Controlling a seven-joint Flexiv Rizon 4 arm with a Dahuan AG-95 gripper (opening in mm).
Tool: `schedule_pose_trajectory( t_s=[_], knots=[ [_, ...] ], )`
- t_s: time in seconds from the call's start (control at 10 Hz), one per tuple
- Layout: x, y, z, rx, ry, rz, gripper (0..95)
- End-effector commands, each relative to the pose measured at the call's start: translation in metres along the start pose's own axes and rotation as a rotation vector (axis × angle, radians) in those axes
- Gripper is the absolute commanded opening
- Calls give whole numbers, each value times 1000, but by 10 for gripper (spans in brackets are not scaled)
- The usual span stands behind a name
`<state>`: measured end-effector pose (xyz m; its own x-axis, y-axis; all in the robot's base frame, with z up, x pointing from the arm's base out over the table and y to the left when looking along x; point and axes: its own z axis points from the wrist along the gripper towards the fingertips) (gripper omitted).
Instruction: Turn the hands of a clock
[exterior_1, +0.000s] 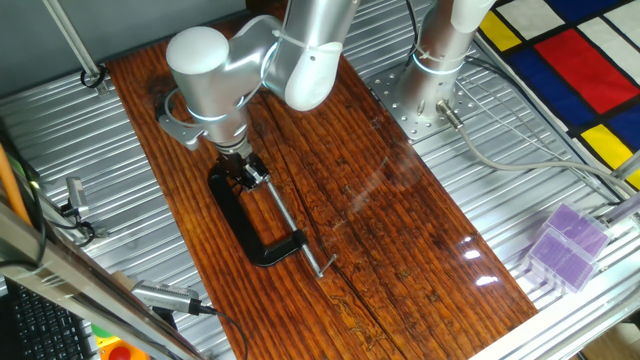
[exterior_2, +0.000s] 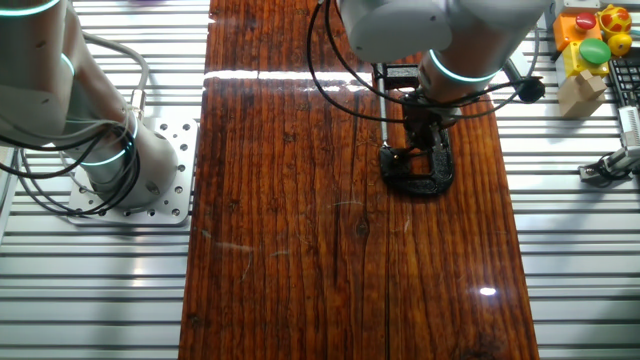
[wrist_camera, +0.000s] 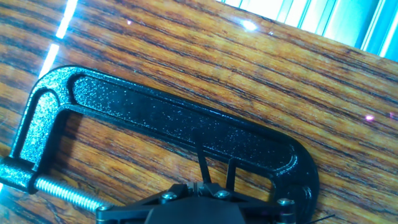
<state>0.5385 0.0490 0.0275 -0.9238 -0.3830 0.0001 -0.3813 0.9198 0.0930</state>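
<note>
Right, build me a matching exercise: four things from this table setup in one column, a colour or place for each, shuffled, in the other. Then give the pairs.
Things:
1. C-clamp
2. Plastic box
3. Gripper
4. Table board

Descriptions:
A. reddish-brown wood grain
B. translucent purple, out on the metal slats
C. black, lying flat on the wood
D. directly above the clamp's jaw end

Pairs: 1-C, 2-B, 3-D, 4-A
</note>
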Motion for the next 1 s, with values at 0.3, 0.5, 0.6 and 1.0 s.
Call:
schedule_pose_trajectory(
  t_s=[0.3, 0.5, 0.6, 1.0],
  knots=[
    [-1, -3, -1, -1, 0, -7, 0],
    [-1, -6, -2, -2, 0, -13, 0],
    [-1, -7, -2, -2, 0, -16, 0],
    [-1, -9, -3, -3, 0, -22, 0]
  ],
)
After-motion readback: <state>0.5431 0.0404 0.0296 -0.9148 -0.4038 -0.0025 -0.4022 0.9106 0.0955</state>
